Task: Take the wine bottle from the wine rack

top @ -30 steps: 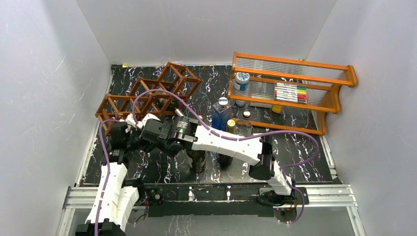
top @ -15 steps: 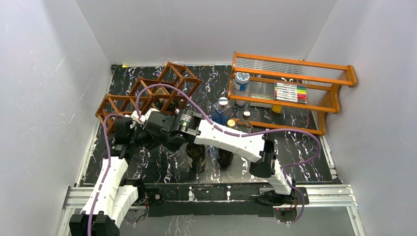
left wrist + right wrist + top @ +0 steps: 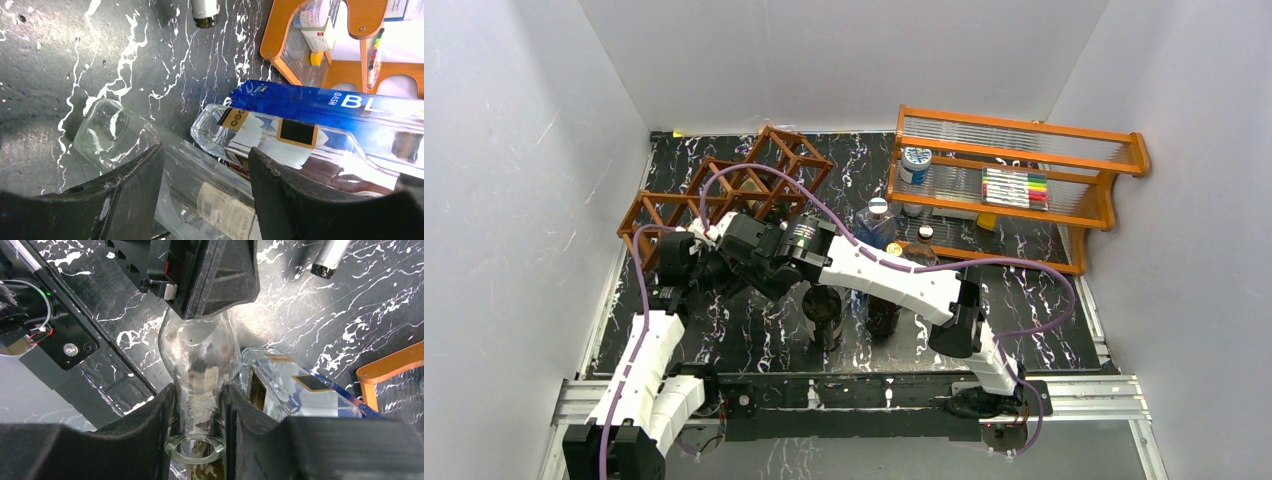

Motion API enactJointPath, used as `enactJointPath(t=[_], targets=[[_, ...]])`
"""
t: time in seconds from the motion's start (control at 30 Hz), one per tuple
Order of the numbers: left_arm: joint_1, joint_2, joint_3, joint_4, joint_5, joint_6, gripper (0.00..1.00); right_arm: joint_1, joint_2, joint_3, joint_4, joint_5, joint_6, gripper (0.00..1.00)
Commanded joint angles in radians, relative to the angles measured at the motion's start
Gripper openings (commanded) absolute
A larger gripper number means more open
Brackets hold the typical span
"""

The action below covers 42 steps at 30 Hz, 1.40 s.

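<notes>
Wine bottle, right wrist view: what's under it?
Black marbled table shows through and around the clear wine bottle, with a clear square bottle beside it. The left fingers cover its far end and the right fingers its neck sides, so what lies below there is hidden.

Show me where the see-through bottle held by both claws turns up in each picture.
Left wrist: wine bottle, lower centre, inside the left gripper.
Right wrist: centre, neck in the right gripper.
Top external: hidden under both grippers, in front of the wine rack.
Shared landmark: the orange shelf unit.
</notes>
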Motion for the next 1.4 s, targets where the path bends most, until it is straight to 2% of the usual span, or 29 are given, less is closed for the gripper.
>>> enactJointPath(t=[0.0,0.27,0.4,0.57,0.67,0.83,0.87,0.97,1.17,1.27,1.37], targets=[[-0.044,0.001,0.008,-0.081,0.119,0.026,0.59,-0.016,0.030,0.009,0.439,0.045,-0.057,0.32],[-0.043,0.003,0.013,-0.080,0.118,0.032,0.59,-0.020,0.032,-0.011,0.466,0.042,-0.071,0.44],[-0.043,-0.001,0.007,-0.079,0.111,0.032,0.59,-0.023,0.029,-0.012,0.462,0.025,-0.069,0.46],[-0.043,0.010,-0.003,-0.072,0.112,0.035,0.59,-0.024,0.033,0.004,0.447,0.028,-0.074,0.54],[-0.043,0.006,-0.002,-0.073,0.103,0.036,0.60,-0.024,0.033,-0.005,0.443,0.047,-0.079,0.63],[-0.043,-0.006,0.031,-0.099,0.013,0.034,0.65,-0.028,0.032,-0.030,0.461,0.048,-0.079,0.64],[-0.043,-0.006,0.040,-0.108,-0.017,0.033,0.68,-0.029,0.032,-0.041,0.470,0.056,-0.081,0.62],[-0.043,-0.005,0.058,-0.114,-0.076,0.028,0.73,-0.036,0.023,-0.093,0.514,0.065,-0.087,0.48],[-0.042,0.002,0.103,-0.137,-0.156,0.053,0.81,-0.047,0.037,-0.130,0.582,0.065,-0.110,0.34],[-0.043,0.009,0.119,-0.144,-0.151,0.072,0.83,-0.053,0.065,-0.072,0.543,0.059,-0.122,0.11],[-0.043,0.055,0.107,-0.150,-0.123,0.094,0.83,-0.054,0.054,-0.087,0.537,0.057,-0.139,0.02]])
